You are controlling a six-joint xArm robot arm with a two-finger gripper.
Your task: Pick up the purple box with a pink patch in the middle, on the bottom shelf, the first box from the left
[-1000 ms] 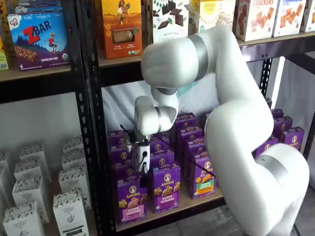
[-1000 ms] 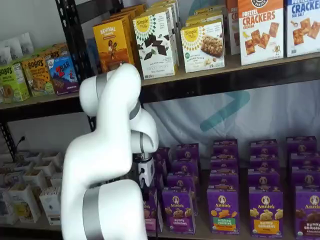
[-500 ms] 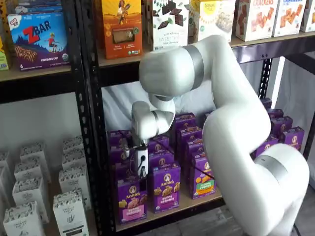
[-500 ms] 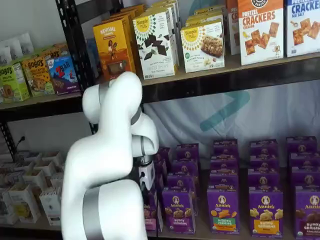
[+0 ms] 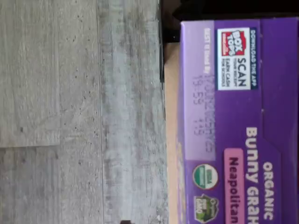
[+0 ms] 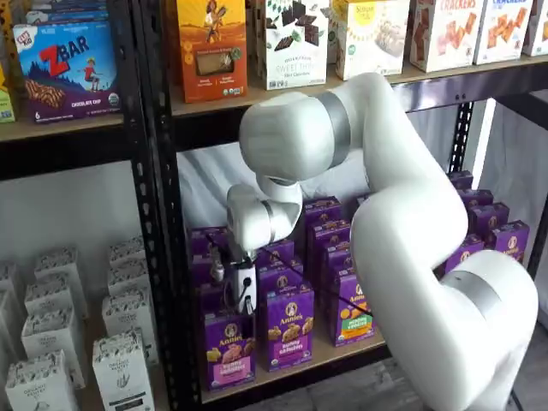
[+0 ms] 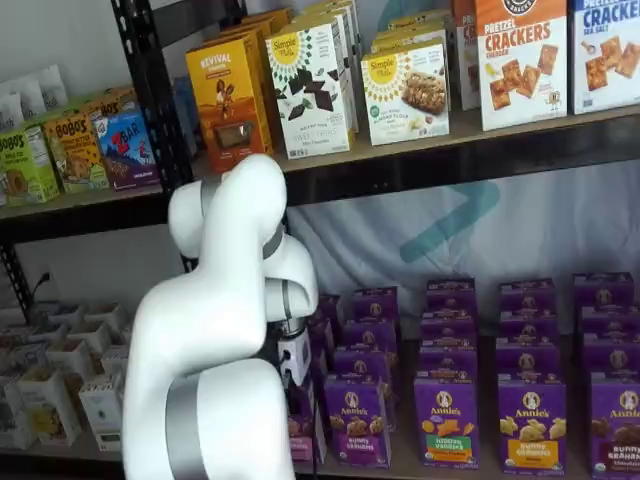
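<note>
The purple box (image 6: 229,349) stands upright at the front left of the bottom shelf (image 6: 342,353), with a pink band across its lower middle. In a shelf view only a sliver of it (image 7: 302,432) shows behind my arm. The wrist view looks down on its top (image 5: 233,140), with a Box Tops mark and a pink "Neapolitan" label. My gripper (image 6: 246,318) hangs straight down just above the box's top edge, white body above and dark fingers below. It also shows in a shelf view (image 7: 294,382). No gap between the fingers can be made out.
More purple cartons stand in rows behind and to the right, one with a magenta label and one with a green-orange patch (image 6: 353,312). A black steel post (image 6: 163,257) rises just left of the box. White cartons (image 6: 120,368) fill the left bay. Grey plank floor (image 5: 79,116) lies below the shelf edge.
My arm has shifted a little left and the gripper has come lower, closer to the top of the front left purple box.
</note>
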